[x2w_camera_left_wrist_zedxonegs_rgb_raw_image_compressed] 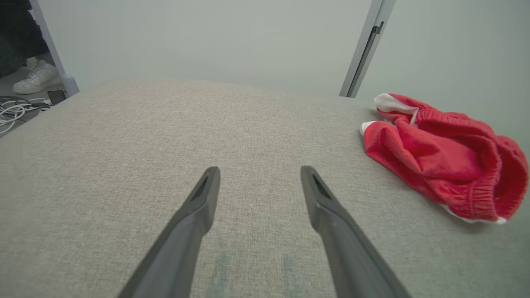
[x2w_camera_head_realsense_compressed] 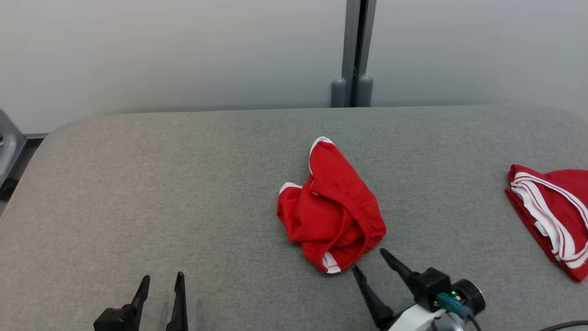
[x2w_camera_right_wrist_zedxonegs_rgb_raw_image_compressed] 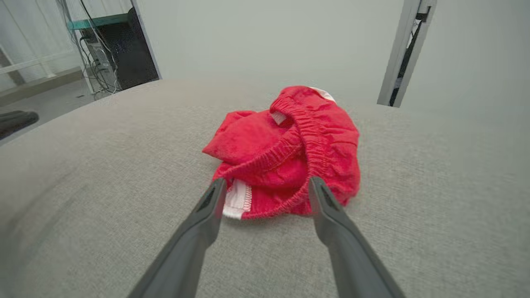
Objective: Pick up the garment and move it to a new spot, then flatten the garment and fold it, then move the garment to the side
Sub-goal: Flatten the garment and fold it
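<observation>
Red shorts (x2w_camera_head_realsense_compressed: 330,207) lie crumpled mid-bench (x2w_camera_head_realsense_compressed: 138,184), the right gripper (x2w_camera_head_realsense_compressed: 370,259) just beside their near hem with fingers (x2w_camera_head_realsense_compressed: 367,292) apart, the left gripper (x2w_camera_head_realsense_compressed: 163,276) likewise spread and well apart, so pickup looks imminent: advance, then pinch the waistband.

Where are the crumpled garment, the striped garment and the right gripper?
crumpled garment (x2w_camera_head_realsense_compressed: 330,209): head view, middle of the red heap.
striped garment (x2w_camera_head_realsense_compressed: 549,220): head view, its white-striped band.
right gripper (x2w_camera_head_realsense_compressed: 370,260): head view, midway between its open fingertips.
</observation>
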Motion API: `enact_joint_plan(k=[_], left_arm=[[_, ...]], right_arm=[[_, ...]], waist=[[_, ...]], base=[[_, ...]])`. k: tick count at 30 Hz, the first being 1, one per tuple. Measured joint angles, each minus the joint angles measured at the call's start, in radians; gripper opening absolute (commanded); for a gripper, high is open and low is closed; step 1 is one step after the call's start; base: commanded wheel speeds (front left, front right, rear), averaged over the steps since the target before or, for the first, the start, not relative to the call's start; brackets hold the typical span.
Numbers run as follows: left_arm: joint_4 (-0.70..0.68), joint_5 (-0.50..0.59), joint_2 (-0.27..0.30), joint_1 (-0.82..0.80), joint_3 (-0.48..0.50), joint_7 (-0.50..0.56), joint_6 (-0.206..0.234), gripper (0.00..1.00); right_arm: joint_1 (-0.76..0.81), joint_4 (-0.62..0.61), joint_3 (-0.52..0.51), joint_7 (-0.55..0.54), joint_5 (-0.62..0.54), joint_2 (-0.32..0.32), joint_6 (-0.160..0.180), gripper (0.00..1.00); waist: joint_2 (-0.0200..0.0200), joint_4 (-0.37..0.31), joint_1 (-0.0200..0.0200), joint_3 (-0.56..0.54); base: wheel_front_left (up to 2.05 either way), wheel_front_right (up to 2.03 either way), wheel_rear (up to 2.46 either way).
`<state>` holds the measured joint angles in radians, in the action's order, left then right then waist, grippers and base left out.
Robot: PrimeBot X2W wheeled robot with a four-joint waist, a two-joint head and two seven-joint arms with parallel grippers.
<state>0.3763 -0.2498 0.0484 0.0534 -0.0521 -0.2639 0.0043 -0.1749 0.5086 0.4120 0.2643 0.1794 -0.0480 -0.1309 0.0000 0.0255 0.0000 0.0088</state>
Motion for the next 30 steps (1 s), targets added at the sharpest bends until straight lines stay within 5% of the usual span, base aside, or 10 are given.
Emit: enact_joint_plan(k=[5, 14, 15, 18, 19, 30], left_arm=[[0.002, 0.004, 0.000, -0.016, -0.020, 0.000, 0.005, 1.00], [0.020, -0.022, 0.001, -0.017, -0.043, 0.000, 0.006, 1.00], [0.020, -0.026, 0.000, -0.018, -0.046, 0.000, 0.006, 1.00], [0.019, -0.035, 0.001, -0.022, -0.056, 0.000, 0.007, 1.00], [0.019, -0.039, 0.001, -0.029, -0.061, 0.000, 0.007, 1.00], [0.041, -0.051, 0.000, -0.060, -0.097, 0.000, 0.006, 1.00]], right_arm=[[-0.058, 0.064, 0.119, 0.000, -0.013, 0.001, 0.000, 1.00], [-0.118, 0.194, 0.141, 0.000, -0.066, 0.002, 0.000, 1.00], [-0.124, 0.204, 0.131, 0.000, -0.066, 0.002, 0.000, 0.92], [-0.143, 0.222, 0.116, 0.000, -0.073, 0.000, 0.000, 0.35], [-0.148, 0.224, 0.115, 0.000, -0.073, 0.000, 0.000, 0.05], [-0.299, -0.025, 0.242, 0.000, 0.118, -0.001, 0.000, 0.00]], waist=[[0.0000, 0.061, 0.0000, 0.019], [0.0000, 0.147, 0.0000, 0.061], [0.0000, 0.152, 0.0000, 0.066], [0.0000, 0.160, 0.0000, 0.084], [0.0000, 0.162, 0.0000, 0.090], [0.0000, 0.156, 0.0000, 0.061]], base=[[0.00, 0.00, 0.00], [0.00, 0.00, 0.00], [0.00, 0.00, 0.00], [0.00, 0.00, 0.00], [0.00, 0.00, 0.00], [0.00, 0.00, 0.00]])
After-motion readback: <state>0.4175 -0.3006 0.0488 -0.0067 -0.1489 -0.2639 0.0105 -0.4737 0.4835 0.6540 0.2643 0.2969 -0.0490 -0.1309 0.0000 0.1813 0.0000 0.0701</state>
